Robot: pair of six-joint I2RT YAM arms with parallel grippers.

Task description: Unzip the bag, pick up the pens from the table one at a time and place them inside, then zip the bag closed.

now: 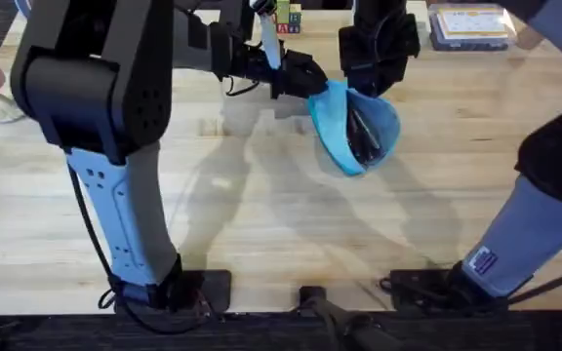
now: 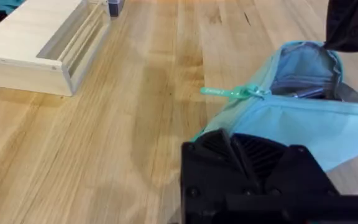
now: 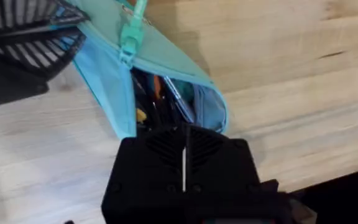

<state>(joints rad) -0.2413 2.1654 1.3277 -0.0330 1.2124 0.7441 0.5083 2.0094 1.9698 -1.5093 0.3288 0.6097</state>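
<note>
The bag (image 1: 354,132) is held up off the table (image 1: 261,224), over the middle part near the far edge. It is open, and its mouth gapes wide. Dark pens (image 1: 364,135) lie inside it. In the right wrist view you can see the pens (image 3: 160,102) in the open bag (image 3: 114,74), and the teal pull tab (image 3: 132,34) hangs at the end of the zipper. The left gripper (image 1: 296,78) is pinched tight on the bag's left end. The right gripper (image 1: 374,73) is pinched tight on the bag's far rim. A light wooden tray (image 2: 42,46) sits on the table to the left.
</note>
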